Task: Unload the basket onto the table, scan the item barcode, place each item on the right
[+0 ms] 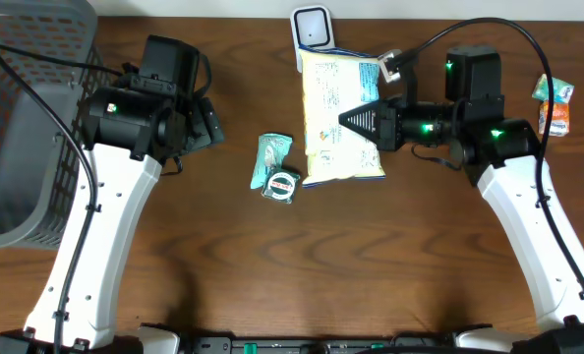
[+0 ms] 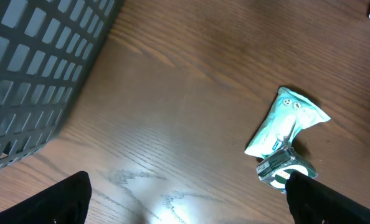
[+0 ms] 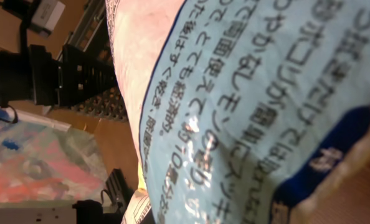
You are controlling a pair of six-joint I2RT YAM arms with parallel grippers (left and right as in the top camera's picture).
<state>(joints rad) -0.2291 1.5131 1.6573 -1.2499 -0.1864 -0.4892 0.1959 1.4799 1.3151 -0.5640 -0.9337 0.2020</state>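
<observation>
The right gripper [image 1: 349,120] is pinched shut on the right-hand edge of the bag of cleaning wipes. The bag is held flat-faced near the middle of the far side of the table [image 1: 302,275], just in front of the white scanner [image 1: 313,28]. It hangs above the wood. The left gripper [image 1: 209,124] is spread wide over bare table and holds nothing, with a small teal packet [image 2: 283,124] and a tape roll [image 2: 283,171] near it. To do the scan well, the right arm should probably turn the bag so its barcode panel faces the scanner's window squarely, holding it steady and uncrumpled. No barcode can be made out in these views. The bag's long axis runs from the scanner toward the robot, its far short end pointing at the scanner and its printed face up.
</observation>
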